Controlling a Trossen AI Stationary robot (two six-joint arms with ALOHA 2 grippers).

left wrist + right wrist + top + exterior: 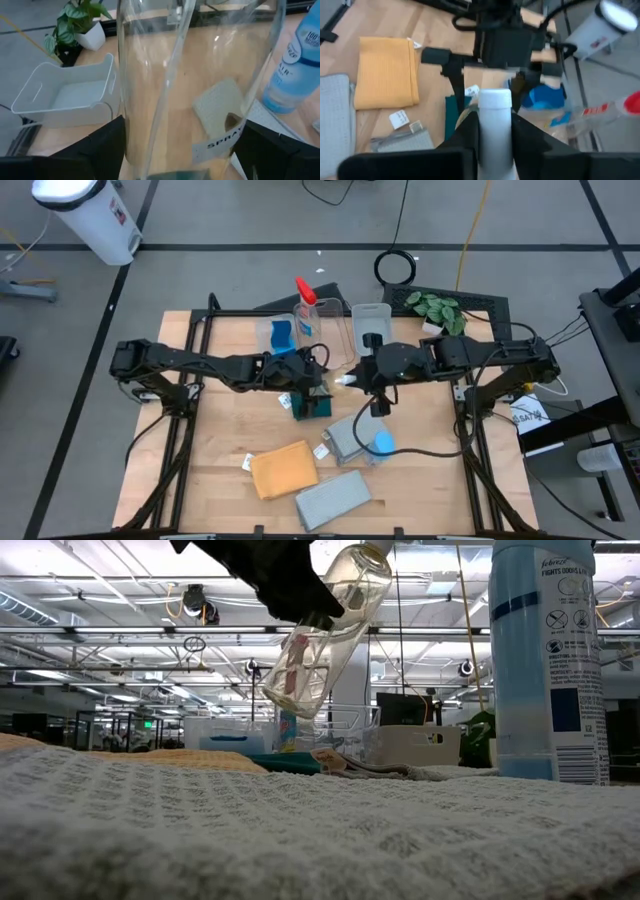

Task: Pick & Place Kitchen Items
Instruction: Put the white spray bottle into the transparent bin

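Two grippers meet mid-table over the dark-green cloth (312,406). Right gripper (494,127) is at the white top of a clear spray bottle (325,630), which hangs tilted. Left gripper (175,145) straddles the bottle's body, fingers spread wide either side.

Both arms meet mid-table: the left gripper (312,377) sits right over a dark-green cloth (312,406), and the right gripper (352,379) faces it, close to something pale, can't tell what. Toward the near edge there's an orange cloth (283,470), a grey cloth (333,501), another grey cloth (349,438) and a blue-topped spray bottle (381,443) standing on it. By the far edge, clear bins (370,319) hold a blue sponge (282,336) and a red-topped spray bottle (306,305), with a plant (436,310) at the far right corner.
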